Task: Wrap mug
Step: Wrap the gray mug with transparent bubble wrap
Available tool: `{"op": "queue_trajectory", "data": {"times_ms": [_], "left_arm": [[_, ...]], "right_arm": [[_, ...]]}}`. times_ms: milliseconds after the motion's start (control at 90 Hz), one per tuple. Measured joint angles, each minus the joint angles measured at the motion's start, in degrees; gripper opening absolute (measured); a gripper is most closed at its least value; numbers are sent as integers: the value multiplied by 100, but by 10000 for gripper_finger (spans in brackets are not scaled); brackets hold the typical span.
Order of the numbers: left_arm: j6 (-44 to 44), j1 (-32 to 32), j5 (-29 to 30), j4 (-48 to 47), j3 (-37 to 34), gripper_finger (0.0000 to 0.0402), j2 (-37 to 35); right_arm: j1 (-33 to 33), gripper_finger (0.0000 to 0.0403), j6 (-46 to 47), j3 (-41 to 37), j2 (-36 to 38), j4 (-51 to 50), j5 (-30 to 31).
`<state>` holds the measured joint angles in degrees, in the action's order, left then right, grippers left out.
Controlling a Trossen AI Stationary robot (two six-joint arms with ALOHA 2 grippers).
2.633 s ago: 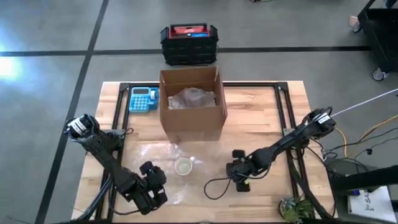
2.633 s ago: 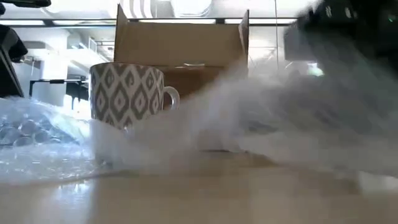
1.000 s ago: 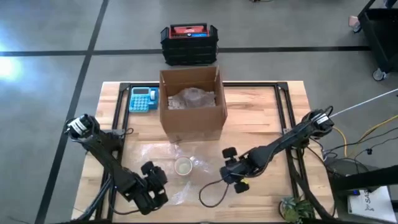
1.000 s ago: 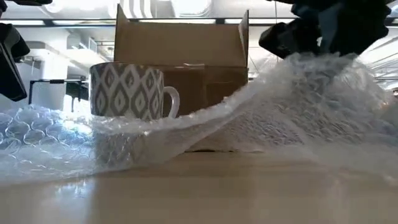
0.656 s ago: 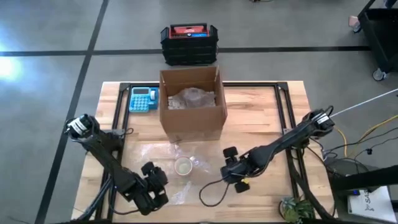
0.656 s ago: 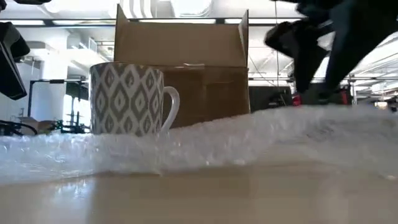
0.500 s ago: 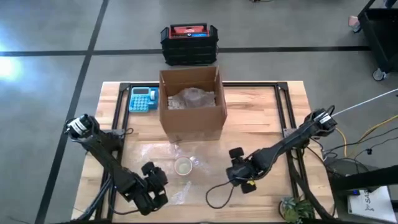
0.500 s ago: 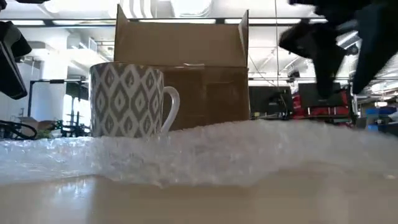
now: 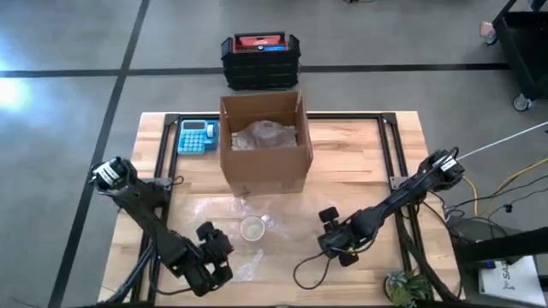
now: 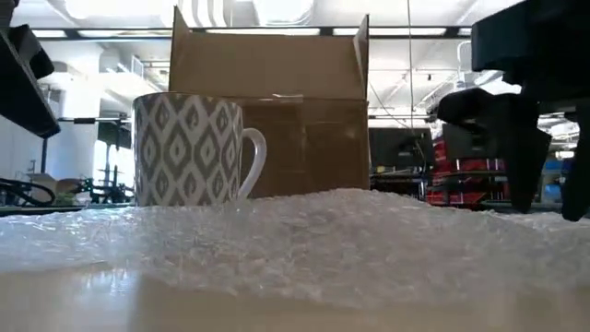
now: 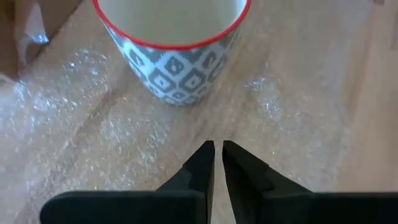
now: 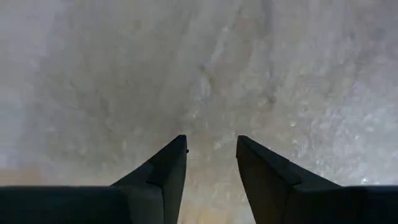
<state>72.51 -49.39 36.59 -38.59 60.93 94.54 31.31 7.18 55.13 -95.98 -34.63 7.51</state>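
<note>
On the desk: mug (image 9: 252, 228) stands upright on a sheet of bubble wrap (image 10: 304, 235), in front of the cardboard box (image 9: 264, 141), between the two arms.
Mug detail: grey diamond pattern, red rim, handle toward the right arm's side in the low view; nothing covers it.
Wrap condition: lying low and flat on the desk (image 9: 360, 162); a few seconds earlier its right side was lifted high toward the mug, so that fold has collapsed.
Right gripper (image 12: 211, 163): fingers parted and holding nothing, poised just above the wrap to the right of the mug.
Change noted: the right arm has let go of the sheet and drawn back from the mug toward the near desk edge.
Left gripper (image 11: 217, 158): fingers nearly together with a thin gap, gripping nothing that can be seen, tips low over the wrap, pointed at the mug from the near left side.
Left arm movement: slightly to the right, toward the mug.
Other items: blue calculator (image 9: 196, 136) beside the box, crumpled wrap inside the box, black and red crate (image 9: 260, 60) on the floor beyond the desk.
Task standing: wrapping is not achieved; in my judgement the dropped fold sets the work back to its start.
Next requirement, as judged: a fresh grip on the sheet's edge before folding it over the mug.
Risk: the light sheet may slip or spring flat again.
</note>
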Motion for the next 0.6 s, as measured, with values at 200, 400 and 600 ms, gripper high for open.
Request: {"op": "queue_trajectory", "data": {"times_ms": [200, 400, 600], "left_arm": [[0, 1, 1, 19, 0, 20, 0], [-37, 1, 49, 25, -2, 20, 0], [-85, 21, 101, 39, -4, 20, 0]], "right_arm": [[-29, 100, 444, -306, -126, 9, -11], [-32, 17, 476, -269, -138, 101, -3], [-32, 4, 211, 38, -57, 159, 175]]}}
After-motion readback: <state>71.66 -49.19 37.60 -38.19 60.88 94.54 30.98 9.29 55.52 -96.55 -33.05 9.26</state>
